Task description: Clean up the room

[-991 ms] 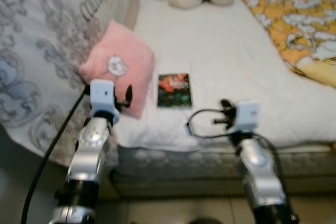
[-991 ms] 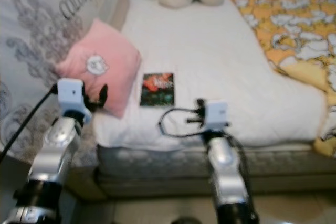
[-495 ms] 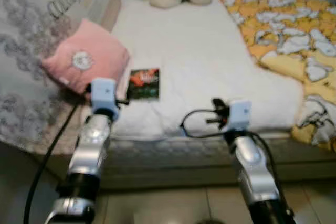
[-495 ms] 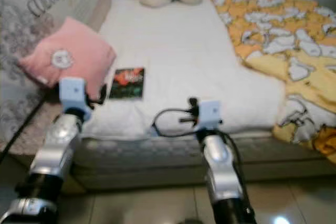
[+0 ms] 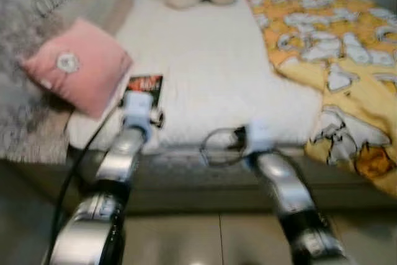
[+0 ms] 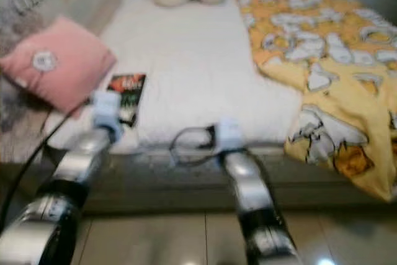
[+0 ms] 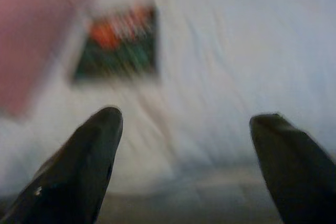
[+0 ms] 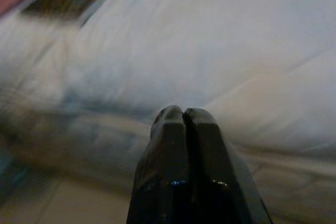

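Facing white bed (image 5: 217, 72), book (image 5: 144, 86) beside pink pillow (image 5: 77, 72), left gripper (image 7: 184, 135) jaws wide apart, empty, right gripper (image 8: 184, 116) jaws closed, empty.

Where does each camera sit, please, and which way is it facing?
Left eye and right eye views: on the head, looking forward and down at the white bed; both silver arms show.
Left wrist view: on the left arm, looking along the open left hand at the dark rectangular book with red print.
Right wrist view: on the right arm, looking along the shut right hand at the bed's edge.
Shared: both wrist views show the book.
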